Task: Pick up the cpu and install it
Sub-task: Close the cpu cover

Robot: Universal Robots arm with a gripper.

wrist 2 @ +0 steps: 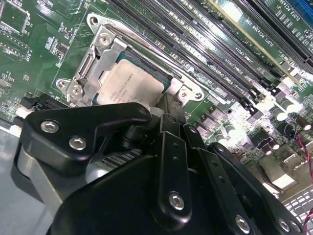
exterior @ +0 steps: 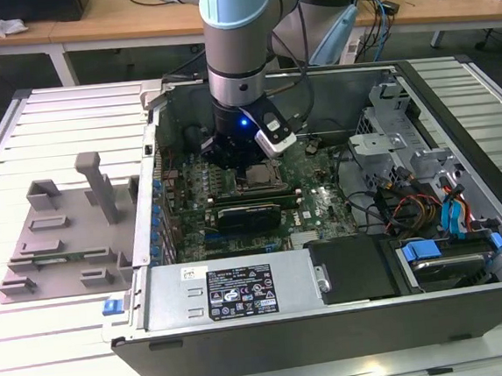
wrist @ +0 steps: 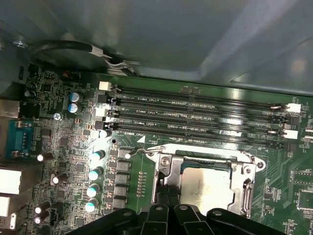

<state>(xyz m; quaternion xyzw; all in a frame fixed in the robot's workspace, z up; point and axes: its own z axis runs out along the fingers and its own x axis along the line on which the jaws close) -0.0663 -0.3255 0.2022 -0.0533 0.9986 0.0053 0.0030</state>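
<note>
The cpu (wrist 2: 129, 85), a flat square chip with a silver-grey top, lies flat inside the metal socket frame (wrist 2: 100, 54) on the green motherboard. It also shows in the first wrist view as the cpu (wrist: 205, 183) and in the exterior view as the cpu (exterior: 259, 177). My gripper (wrist 2: 168, 100) hangs low over the socket, its tips drawn together at one edge of the chip. The gripper (wrist: 165, 196) looks shut with nothing between the tips. In the exterior view the gripper (exterior: 247, 164) reaches down into the open computer case.
Long black memory slots (wrist: 195, 117) run beside the socket. A row of capacitors (wrist: 95, 171) stands on its other side. The case walls (exterior: 457, 126), a drive cage (exterior: 386, 123) and loose cables (exterior: 410, 200) surround the board. A grey fixture tray (exterior: 61, 231) lies outside the case at the exterior view's left.
</note>
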